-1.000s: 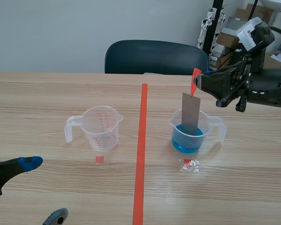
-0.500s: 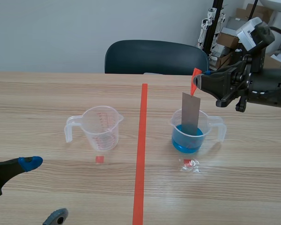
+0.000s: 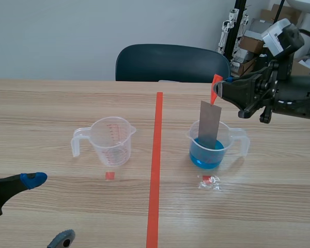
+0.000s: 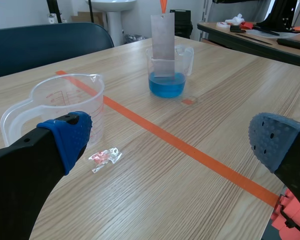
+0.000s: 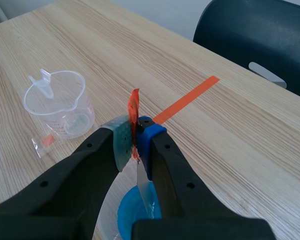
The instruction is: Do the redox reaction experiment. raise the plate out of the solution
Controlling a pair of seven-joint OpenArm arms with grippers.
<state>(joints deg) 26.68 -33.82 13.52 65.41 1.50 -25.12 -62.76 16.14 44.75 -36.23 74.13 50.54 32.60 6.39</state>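
Above the right measuring cup [image 3: 243, 140], the right gripper [image 3: 220, 88] pinches the orange tab [image 3: 215, 87] atop the grey plate [image 3: 208, 124], whose lower end is inside the cup, at the blue solution [image 3: 206, 158]. The left gripper [image 4: 170, 137] is wide open and holds nothing.

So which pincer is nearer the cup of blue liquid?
Right. The right pincer hangs just above the blue cup, shut on the plate; the left pincer sits open well off, beyond the empty cup.

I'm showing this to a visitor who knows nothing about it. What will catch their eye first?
The grey plate hanging from an orange-red tab pinched in the right gripper, its lower end inside the cup of blue solution right of the tape line. Left of the line stands an empty measuring cup.
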